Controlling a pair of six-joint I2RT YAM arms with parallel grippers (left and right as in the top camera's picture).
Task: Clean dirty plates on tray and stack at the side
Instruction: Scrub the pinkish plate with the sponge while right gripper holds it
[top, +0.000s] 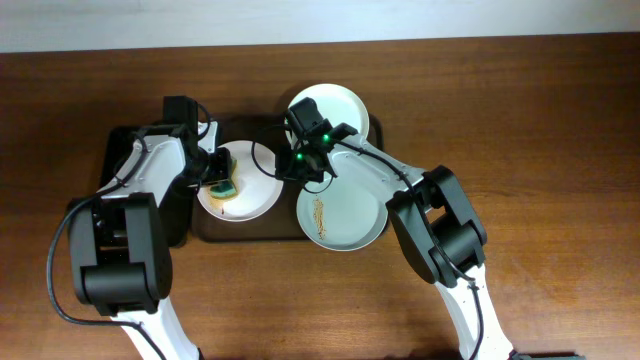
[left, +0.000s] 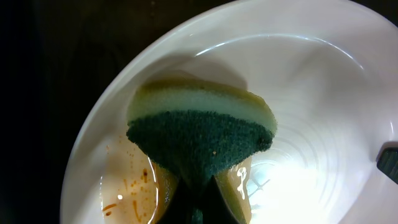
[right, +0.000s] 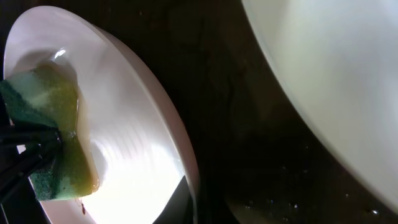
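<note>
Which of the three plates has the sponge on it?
The leftmost plate: a green-yellow sponge sits on it; the other two carry none.

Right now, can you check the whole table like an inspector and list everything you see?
Surface: brown wooden table.
Job's things: three white plates on the brown tray. The left plate has orange smears, the front plate has an orange streak, and the back plate looks clean.
Clutter: a dark tray, mostly hidden under the left arm.
Grippers: the left gripper pinches a yellow-green sponge on the left plate. The right gripper is over the brown tray between the plates, and it is closed.
Cables: black cables loop along the arms.
Surroundings: a pale wall behind the table.
</note>
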